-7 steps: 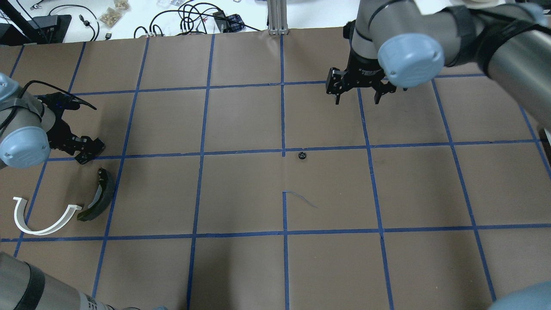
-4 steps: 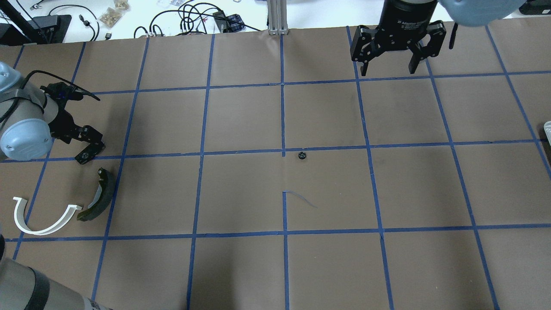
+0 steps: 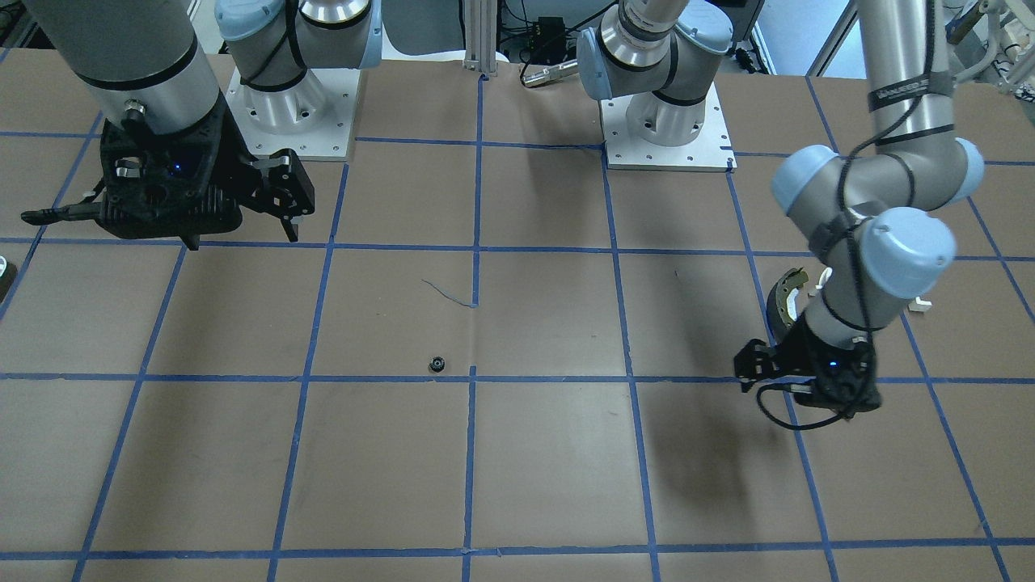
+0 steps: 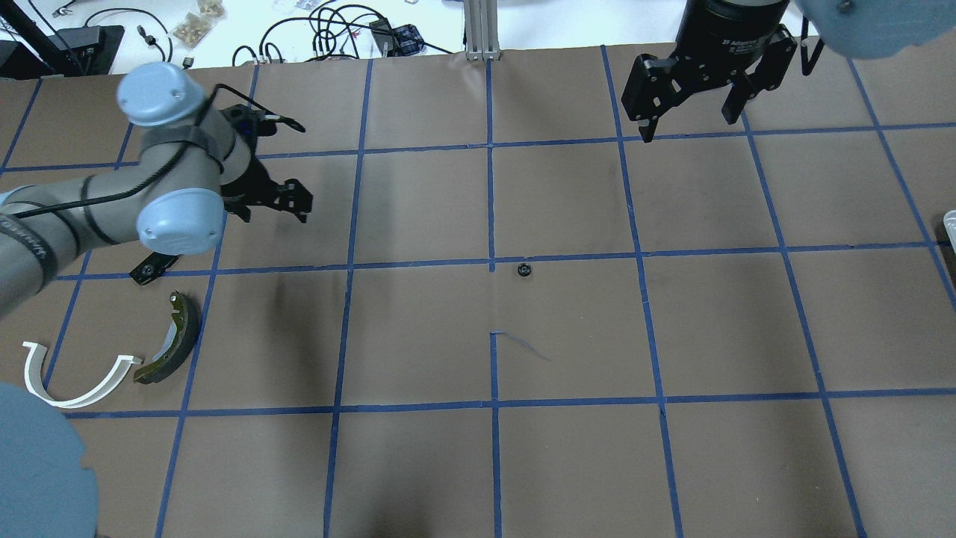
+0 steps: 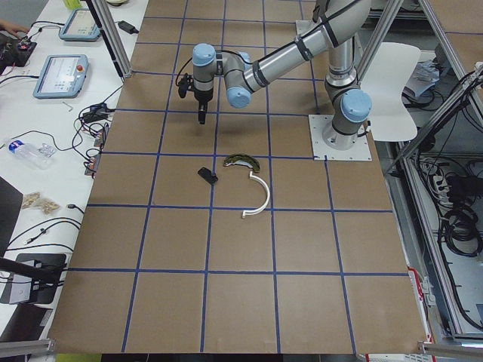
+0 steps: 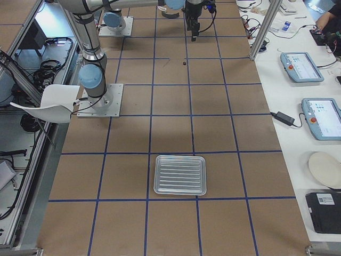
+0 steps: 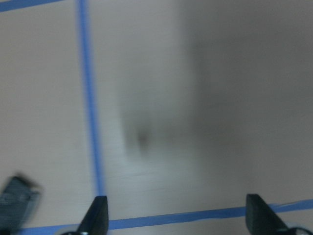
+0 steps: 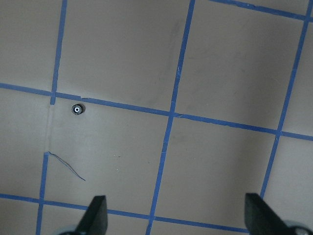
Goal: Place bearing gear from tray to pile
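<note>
The bearing gear (image 4: 525, 270) is a small black toothed ring lying alone on the brown paper near the table's middle; it also shows in the front view (image 3: 437, 364) and the right wrist view (image 8: 77, 109). The pile lies at the left: an olive brake shoe (image 4: 172, 340), a white plastic arc (image 4: 71, 377) and a small black plate (image 4: 149, 267). My left gripper (image 4: 274, 213) is open and empty, above the paper beyond the pile. My right gripper (image 4: 687, 123) is open and empty, high near the far edge, well off from the gear.
A ribbed silver tray (image 6: 180, 175) sits at the table's right end, with nothing seen in it. Blue tape lines grid the paper. Cables and small bags lie beyond the far edge (image 4: 336, 30). The arm bases (image 3: 667, 129) stand on the robot's side.
My left gripper rose from the black plate, left it lying on the paper, and swung away to the right. My right gripper drew back toward the far edge. The gear has not moved.
</note>
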You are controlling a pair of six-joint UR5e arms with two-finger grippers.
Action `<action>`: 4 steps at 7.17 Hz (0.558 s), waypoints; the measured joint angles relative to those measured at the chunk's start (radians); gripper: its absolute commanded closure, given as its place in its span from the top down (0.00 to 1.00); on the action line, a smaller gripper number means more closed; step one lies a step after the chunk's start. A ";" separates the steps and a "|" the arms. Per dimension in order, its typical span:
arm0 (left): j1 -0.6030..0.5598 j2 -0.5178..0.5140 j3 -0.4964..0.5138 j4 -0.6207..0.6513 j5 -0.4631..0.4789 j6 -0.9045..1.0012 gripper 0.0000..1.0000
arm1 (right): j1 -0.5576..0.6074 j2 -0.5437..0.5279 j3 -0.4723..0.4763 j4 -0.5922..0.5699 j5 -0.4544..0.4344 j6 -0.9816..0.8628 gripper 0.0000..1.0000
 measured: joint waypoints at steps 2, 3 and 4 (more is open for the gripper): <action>-0.190 -0.034 0.025 0.003 -0.024 -0.248 1.00 | 0.002 -0.023 0.026 -0.015 0.004 0.096 1.00; -0.273 -0.054 0.054 0.003 -0.025 -0.326 1.00 | 0.003 -0.042 0.055 -0.030 0.005 0.145 1.00; -0.343 -0.079 0.092 0.002 -0.026 -0.386 1.00 | 0.003 -0.065 0.099 -0.070 0.006 0.167 1.00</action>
